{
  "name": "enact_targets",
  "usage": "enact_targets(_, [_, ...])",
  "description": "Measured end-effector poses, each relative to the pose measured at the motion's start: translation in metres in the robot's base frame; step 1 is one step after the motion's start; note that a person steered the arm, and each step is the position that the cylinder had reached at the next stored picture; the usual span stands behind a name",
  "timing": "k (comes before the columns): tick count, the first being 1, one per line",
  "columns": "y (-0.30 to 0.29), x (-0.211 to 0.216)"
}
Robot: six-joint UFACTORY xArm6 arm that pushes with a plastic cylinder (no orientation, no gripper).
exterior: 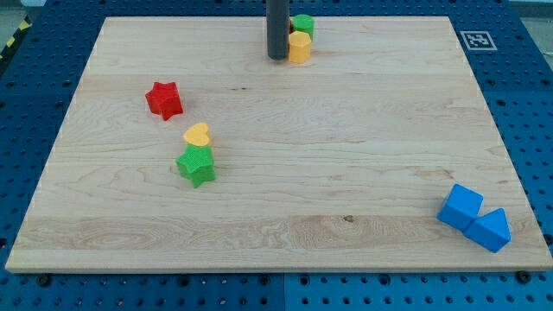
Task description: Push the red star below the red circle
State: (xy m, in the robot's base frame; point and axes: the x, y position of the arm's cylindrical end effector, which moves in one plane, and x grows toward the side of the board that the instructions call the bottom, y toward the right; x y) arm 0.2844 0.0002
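Note:
The red star [163, 100] lies on the wooden board [346, 147] at the view's left, above the middle. My tip [277, 58] rests on the board near the view's top centre, far to the right of the red star. It stands just left of a yellow block [300, 47], touching or nearly touching it. A green block [303, 24] sits right behind the yellow one. I cannot make out the red circle; the rod may hide it.
A yellow heart [198, 135] and a green star [196, 165] sit together just below and right of the red star. A blue cube [460, 207] and a blue triangle [491, 230] lie at the bottom right corner. A printed marker [475, 40] is at the top right.

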Motion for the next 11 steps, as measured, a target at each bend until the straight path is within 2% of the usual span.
enact_targets(1, [-0.017, 0.0])
enact_targets(3, [-0.113, 0.006])
enact_targets(5, [-0.205, 0.054])
enact_targets(6, [-0.201, 0.096])
enact_targets(7, [-0.167, 0.129])
enact_targets(11, [-0.038, 0.13])
